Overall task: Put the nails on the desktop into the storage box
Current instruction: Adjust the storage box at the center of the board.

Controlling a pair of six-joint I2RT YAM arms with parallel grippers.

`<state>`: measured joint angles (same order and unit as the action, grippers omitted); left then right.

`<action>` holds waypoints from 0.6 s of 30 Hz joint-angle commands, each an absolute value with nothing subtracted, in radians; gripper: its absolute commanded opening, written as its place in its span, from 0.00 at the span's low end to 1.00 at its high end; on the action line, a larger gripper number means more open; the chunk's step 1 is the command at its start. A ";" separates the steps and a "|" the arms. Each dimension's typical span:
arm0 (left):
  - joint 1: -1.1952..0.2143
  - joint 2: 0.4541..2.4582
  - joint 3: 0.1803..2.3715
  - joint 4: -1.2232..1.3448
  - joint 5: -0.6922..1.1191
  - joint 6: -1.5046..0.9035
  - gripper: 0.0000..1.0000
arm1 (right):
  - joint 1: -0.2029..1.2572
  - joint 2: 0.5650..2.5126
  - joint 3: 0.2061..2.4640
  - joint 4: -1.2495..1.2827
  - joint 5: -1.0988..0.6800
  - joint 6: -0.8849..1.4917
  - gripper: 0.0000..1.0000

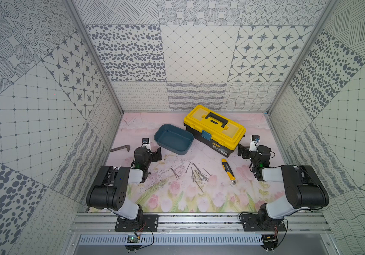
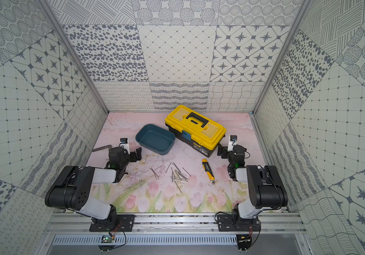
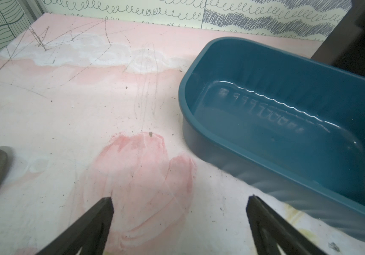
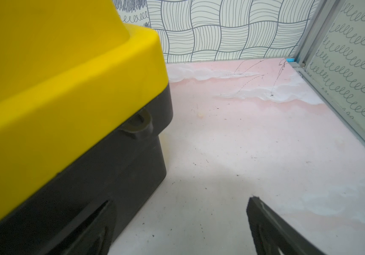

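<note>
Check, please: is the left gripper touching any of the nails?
Apart. In both top views bare desktop separates the left gripper from the nails; the left wrist view shows it open, holding nothing.

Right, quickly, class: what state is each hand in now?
Left hand: open, holding nothing, beside the storage box.
Right hand: open, holding nothing, by the yellow-lidded toolbox.
</note>
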<state>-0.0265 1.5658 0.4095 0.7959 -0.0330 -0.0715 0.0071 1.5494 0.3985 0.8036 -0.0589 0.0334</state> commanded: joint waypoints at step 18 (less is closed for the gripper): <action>-0.026 1.394 0.486 0.514 -0.117 -0.141 0.99 | 0.011 1.411 0.476 0.591 0.028 0.063 0.97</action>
